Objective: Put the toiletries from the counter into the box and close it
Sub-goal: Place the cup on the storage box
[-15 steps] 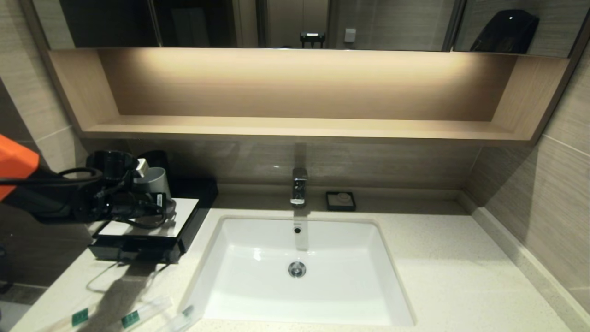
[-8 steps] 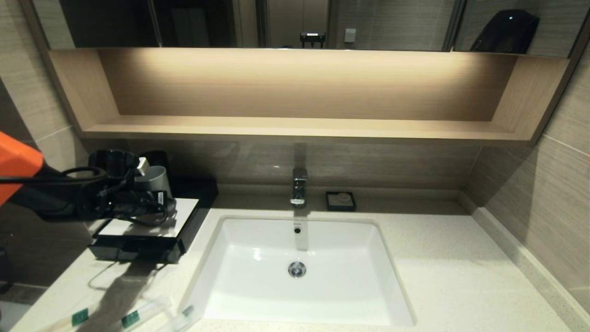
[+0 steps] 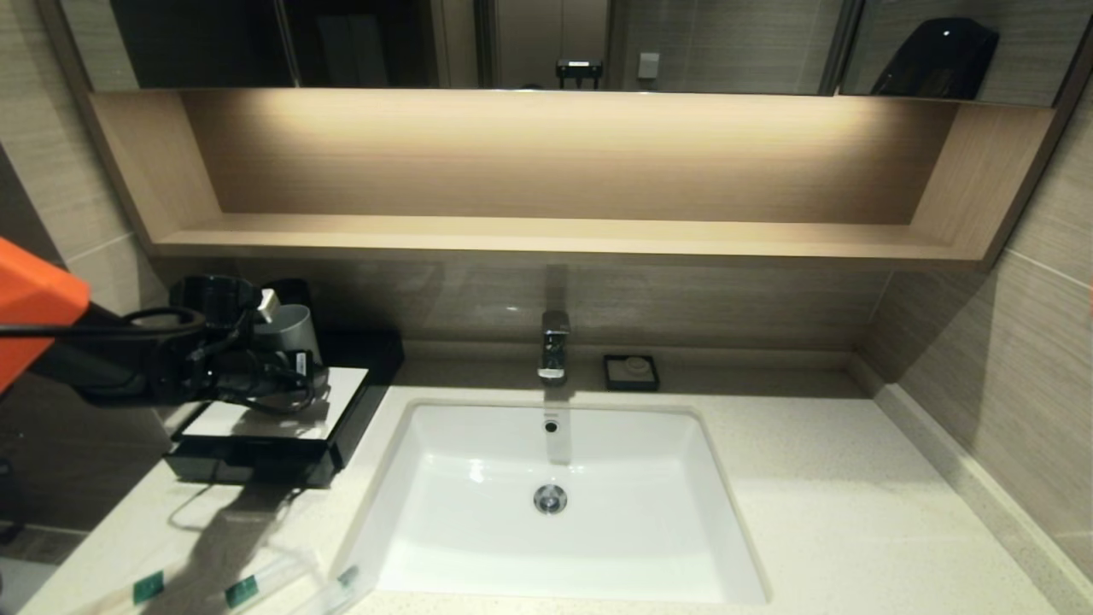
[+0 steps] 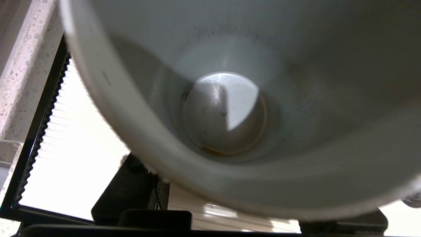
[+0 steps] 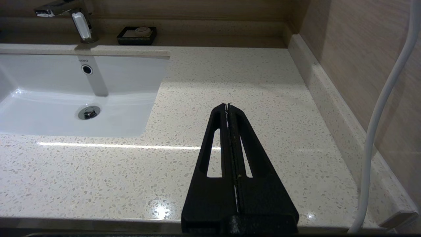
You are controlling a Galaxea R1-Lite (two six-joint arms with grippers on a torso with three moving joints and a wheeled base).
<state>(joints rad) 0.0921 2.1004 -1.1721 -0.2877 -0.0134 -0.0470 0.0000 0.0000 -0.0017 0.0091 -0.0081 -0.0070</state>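
Observation:
Three long slim packets, two with green labels (image 3: 149, 588) (image 3: 242, 591) and a third (image 3: 346, 579), lie on the cream speckled counter (image 3: 820, 512) at its front left. The dark box (image 3: 354, 418) with a white top panel stands at the back left, and its ridged white top shows in the left wrist view (image 4: 65, 148). My left gripper (image 3: 306, 380) is over the box top, its fingers (image 4: 131, 197) on either side of a light grey cup (image 4: 223, 112) that tilts towards the wrist camera. My right gripper (image 5: 227, 106) is shut and empty above the counter right of the sink.
A white sink (image 3: 555, 495) with a chrome tap (image 3: 553, 346) fills the middle. A small black soap dish (image 3: 630, 372) sits behind it. A wooden wall shelf (image 3: 555, 235) hangs above. A wall kerb (image 5: 332, 108) bounds the counter on the right.
My left arm has shifted slightly right over the box, and the grey cup has moved a little with it. The packets have not moved.

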